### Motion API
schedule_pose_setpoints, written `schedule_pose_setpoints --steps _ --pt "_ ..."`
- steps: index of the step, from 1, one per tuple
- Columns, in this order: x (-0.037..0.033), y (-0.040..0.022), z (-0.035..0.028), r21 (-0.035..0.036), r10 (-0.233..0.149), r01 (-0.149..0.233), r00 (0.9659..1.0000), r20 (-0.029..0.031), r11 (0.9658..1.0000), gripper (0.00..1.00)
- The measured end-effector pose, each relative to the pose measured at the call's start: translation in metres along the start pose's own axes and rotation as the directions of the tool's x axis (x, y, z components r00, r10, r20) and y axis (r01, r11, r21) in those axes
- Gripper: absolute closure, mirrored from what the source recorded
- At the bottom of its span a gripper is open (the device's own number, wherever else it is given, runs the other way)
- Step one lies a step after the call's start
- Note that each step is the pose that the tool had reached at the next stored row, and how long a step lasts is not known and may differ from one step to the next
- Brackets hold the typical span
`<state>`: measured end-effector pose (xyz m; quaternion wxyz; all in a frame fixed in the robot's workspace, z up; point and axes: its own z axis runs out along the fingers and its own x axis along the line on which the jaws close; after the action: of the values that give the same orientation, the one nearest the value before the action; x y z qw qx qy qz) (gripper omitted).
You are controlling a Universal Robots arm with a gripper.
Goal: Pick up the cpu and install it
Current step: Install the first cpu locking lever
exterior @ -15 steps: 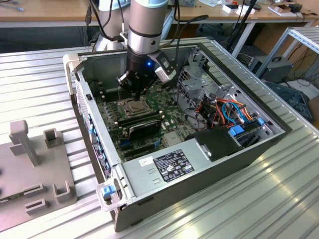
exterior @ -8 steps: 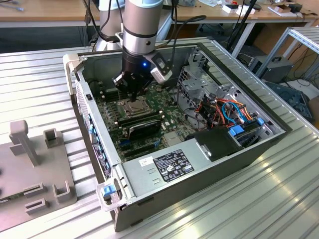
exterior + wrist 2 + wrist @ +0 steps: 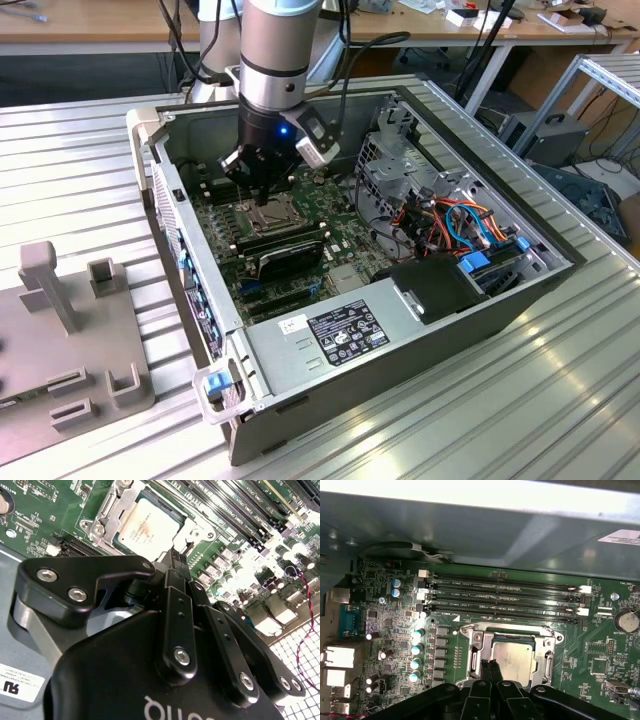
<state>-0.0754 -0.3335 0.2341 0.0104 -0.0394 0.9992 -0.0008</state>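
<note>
The pincer (image 3: 490,666) is seen squeezed together, nothing clamped, tips parked right at the edge of the cpu (image 3: 514,657), which is sat in the socket frame (image 3: 477,639).

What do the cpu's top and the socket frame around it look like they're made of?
The cpu: a dull silver-grey metal lid by its look, matte with a soft sheen. The socket frame: bright bare metal, probably stamped steel, glinting along its edges and screw heads.
</note>
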Motion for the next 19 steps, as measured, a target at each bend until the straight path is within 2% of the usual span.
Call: schedule_pose_setpoints --steps 7,8,9,10,11,15,18,19 --pt "0.0001 0.0 0.0 0.0 0.0 0.0 1.0 0.0 1.0 0.89" --pt "0.0003 0.0 -0.0001 -0.0021 0.0 0.0 1.0 0.0002 1.0 0.89" --pt "0.0006 0.0 -0.0001 -0.0081 0.0 0.0 1.0 0.0014 1.0 0.89" --pt "0.0011 0.0001 0.0 -0.0172 0.001 -0.001 1.0 0.0035 0.9999 0.89" --pt "0.0016 0.0001 0.0 -0.0222 0.001 -0.001 1.0 0.005 0.9998 0.89" --pt "0.0046 0.0004 -0.0001 -0.0257 0.001 0.0 0.9999 0.0101 0.9997 0.89" --pt "0.0094 0.0007 -0.0002 -0.025 0.001 0.0 0.9998 0.0186 0.9997 0.89" --pt "0.0119 0.0009 -0.0003 -0.0246 0.001 0.0 0.9997 0.0237 0.9997 0.89"
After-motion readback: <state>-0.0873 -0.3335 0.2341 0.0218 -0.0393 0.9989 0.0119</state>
